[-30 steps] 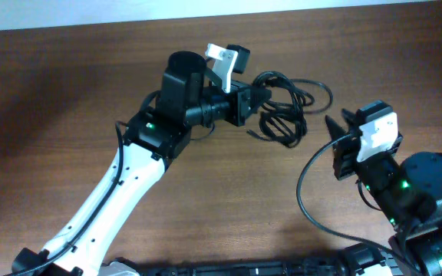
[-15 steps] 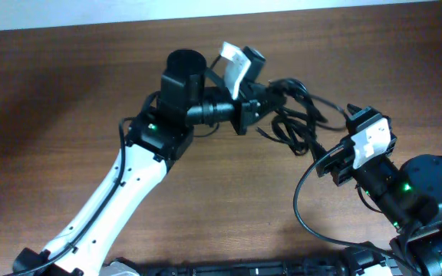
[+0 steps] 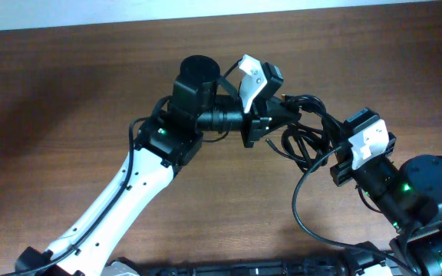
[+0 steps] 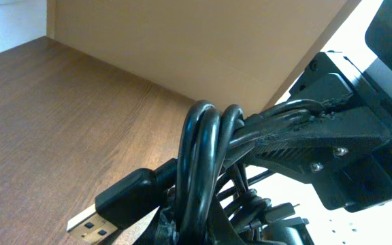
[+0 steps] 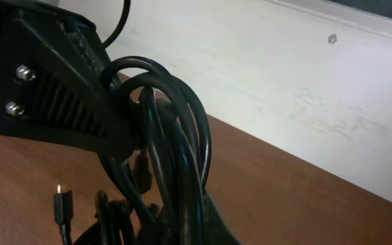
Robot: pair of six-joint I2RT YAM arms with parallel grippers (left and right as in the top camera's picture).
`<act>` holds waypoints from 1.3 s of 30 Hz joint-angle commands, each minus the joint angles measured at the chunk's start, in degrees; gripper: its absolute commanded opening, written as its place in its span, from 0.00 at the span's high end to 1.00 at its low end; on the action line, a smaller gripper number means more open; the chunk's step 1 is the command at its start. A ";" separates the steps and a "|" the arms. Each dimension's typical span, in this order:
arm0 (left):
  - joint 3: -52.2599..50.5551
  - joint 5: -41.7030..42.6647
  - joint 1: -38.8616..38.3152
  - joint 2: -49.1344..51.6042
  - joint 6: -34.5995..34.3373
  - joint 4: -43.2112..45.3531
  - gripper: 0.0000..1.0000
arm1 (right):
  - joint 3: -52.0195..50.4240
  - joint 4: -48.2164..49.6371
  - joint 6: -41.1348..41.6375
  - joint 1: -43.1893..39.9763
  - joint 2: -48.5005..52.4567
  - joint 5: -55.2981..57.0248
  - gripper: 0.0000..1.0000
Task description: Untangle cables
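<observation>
The cables [image 3: 307, 132] are a bunch of thin black cords hanging between my two grippers above the brown table [image 3: 67, 92]. My left gripper [image 3: 276, 116] is shut on the bunch's left side. In the left wrist view the cables [image 4: 206, 153] loop over my left gripper [image 4: 197, 230], and a USB plug [image 4: 111, 209] sticks out to the left. My right gripper [image 3: 330, 149] is shut on the bunch's right side. In the right wrist view the cables [image 5: 175, 146] run up out of my right gripper [image 5: 206, 221], with a small plug [image 5: 61, 204] dangling at the left.
The two gripper heads are very close together: the right one [image 4: 342, 146] fills the right of the left wrist view, and the left one [image 5: 50, 92] fills the upper left of the right wrist view. A pale wall [image 5: 284, 88] borders the table's far edge.
The left gripper carried the bunch to the right and turned. The right gripper stayed almost in place, then shut on the cords.
</observation>
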 commanded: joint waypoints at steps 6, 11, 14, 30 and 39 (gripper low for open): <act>0.39 -13.18 0.04 -0.46 -6.34 -1.51 1.00 | 1.07 -0.15 8.17 -0.11 -0.22 16.17 0.96; 0.39 -24.33 0.04 -0.46 -15.58 -6.43 1.00 | 1.07 -0.20 8.63 -0.09 -0.22 17.35 0.96; 0.39 -25.66 0.04 -0.46 -16.61 -6.51 1.00 | 1.07 -0.20 8.63 -0.09 -0.22 17.38 0.96; 0.39 -40.13 0.04 -0.46 -40.92 -9.03 1.00 | 1.07 -0.39 14.80 -0.09 -0.22 21.00 0.96; 0.39 -31.76 0.02 -0.52 -18.99 -5.86 1.00 | 1.07 -3.08 13.46 -0.09 -0.22 21.00 0.22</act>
